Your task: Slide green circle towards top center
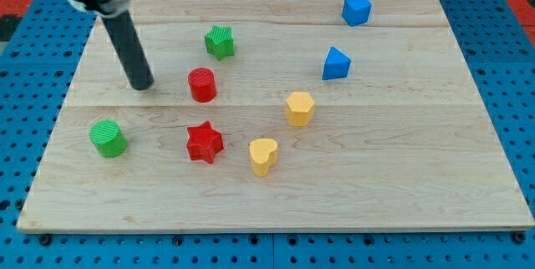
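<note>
The green circle [108, 138] is a round ribbed block at the left of the wooden board [401, 177], near the left edge. My tip [143, 85] is above and to the right of it, apart from it. The tip is to the left of the red cylinder [202, 84], not touching it. The dark rod rises from the tip to the view's top left.
A green star [220, 42] lies up and right of the tip. A red star [205, 142], a yellow heart [263, 155] and a yellow hexagon [299, 108] lie mid-board. A blue triangle [336, 63] and a blue cube [356, 9] are upper right.
</note>
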Motion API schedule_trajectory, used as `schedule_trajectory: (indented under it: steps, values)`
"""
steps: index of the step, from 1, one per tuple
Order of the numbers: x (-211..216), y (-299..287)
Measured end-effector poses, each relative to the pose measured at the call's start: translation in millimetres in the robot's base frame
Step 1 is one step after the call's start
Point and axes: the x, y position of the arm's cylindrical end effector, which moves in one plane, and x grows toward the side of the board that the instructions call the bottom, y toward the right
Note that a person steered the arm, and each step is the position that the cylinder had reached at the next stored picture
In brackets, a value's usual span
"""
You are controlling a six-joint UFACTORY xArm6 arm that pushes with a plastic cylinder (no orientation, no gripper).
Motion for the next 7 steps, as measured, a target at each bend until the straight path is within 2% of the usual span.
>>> schedule_trajectory:
  steps: [1,2,3,5,7]
  values:
    - [61,9]
    - [100,-2]
    - [115,-59]
    - [76,-120]
    - [90,-116]
